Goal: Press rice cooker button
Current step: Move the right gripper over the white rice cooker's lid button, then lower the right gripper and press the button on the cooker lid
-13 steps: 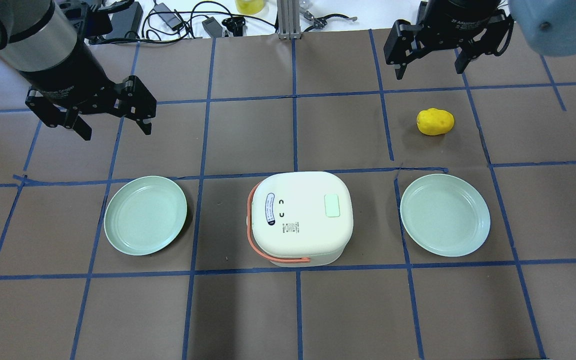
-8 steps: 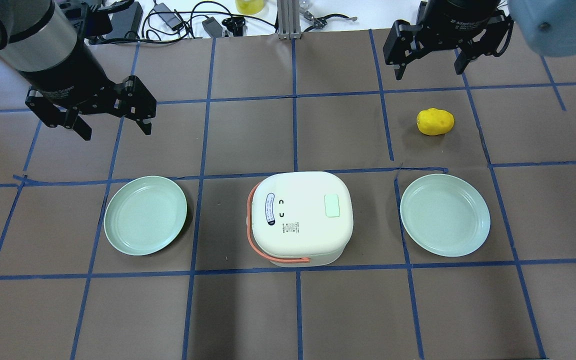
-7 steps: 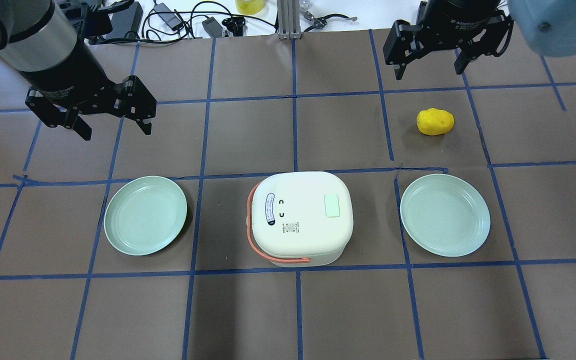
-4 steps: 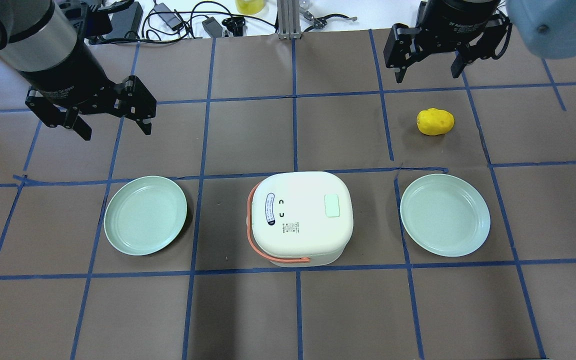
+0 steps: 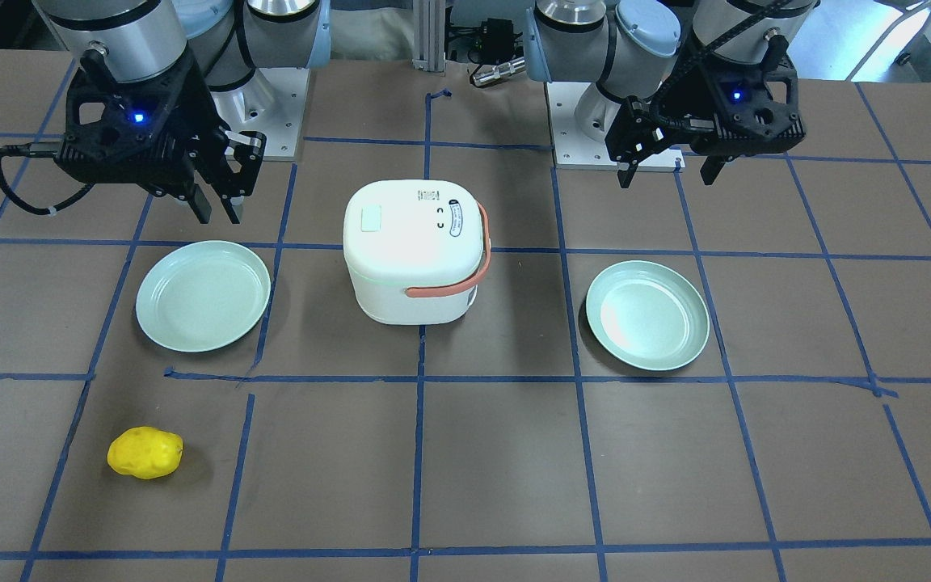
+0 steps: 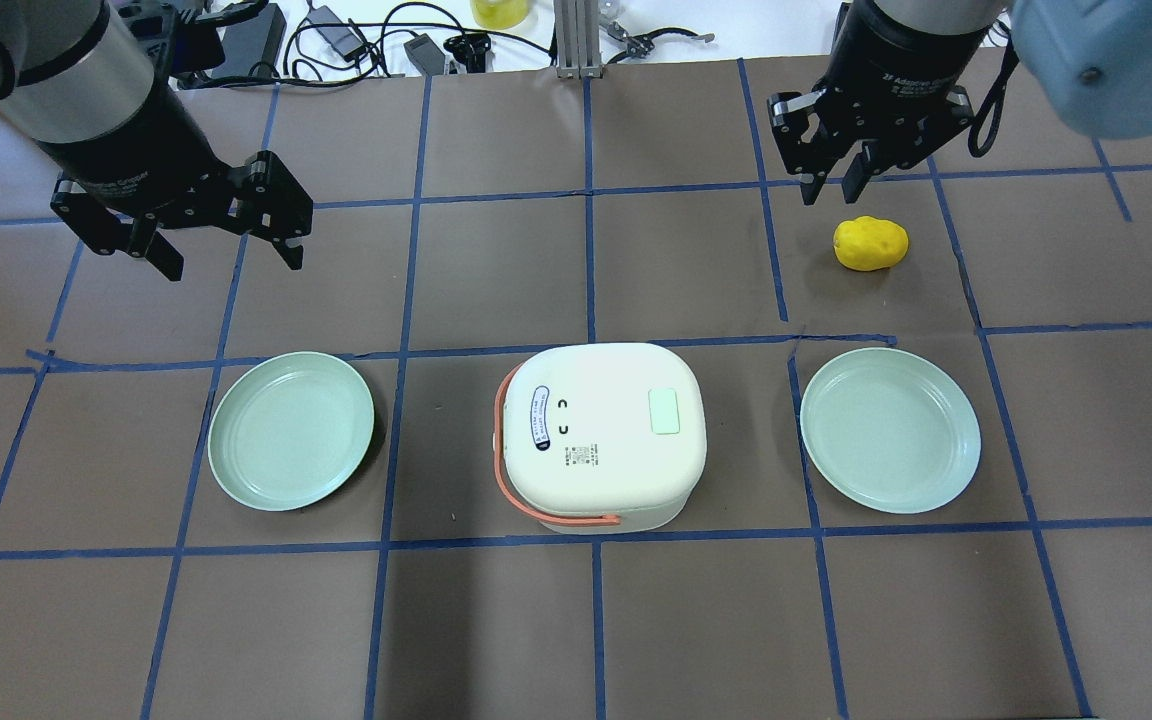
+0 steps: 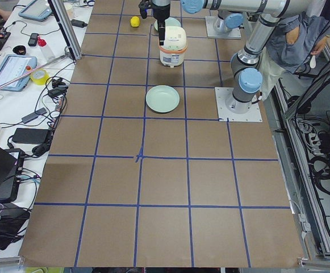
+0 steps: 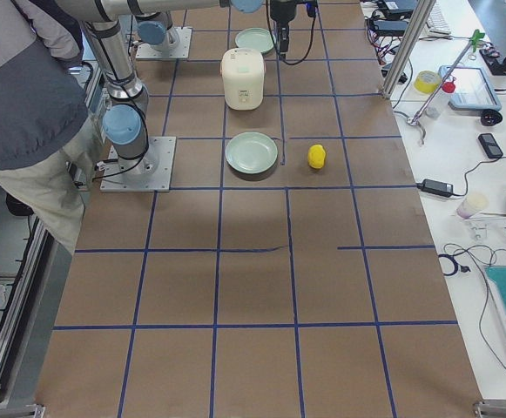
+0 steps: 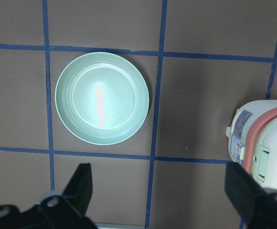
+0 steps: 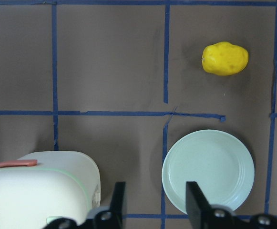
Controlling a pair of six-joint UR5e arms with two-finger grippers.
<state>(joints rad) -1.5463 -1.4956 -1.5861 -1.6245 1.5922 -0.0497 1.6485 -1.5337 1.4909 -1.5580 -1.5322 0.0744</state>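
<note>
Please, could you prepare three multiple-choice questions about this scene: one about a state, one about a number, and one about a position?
1. The lid of the rice cooker is: A shut; B raised; C removed.
2. How many pale green plates are there? A one; B two; C three.
3. The yellow potato lies: A in a plate; B on the cooker; C on the table, apart from both plates.

Answers: 1 A, the lid sits flat on the body. 2 B, one plate lies on each side of the cooker. 3 C, brown table cover shows all around it.
</note>
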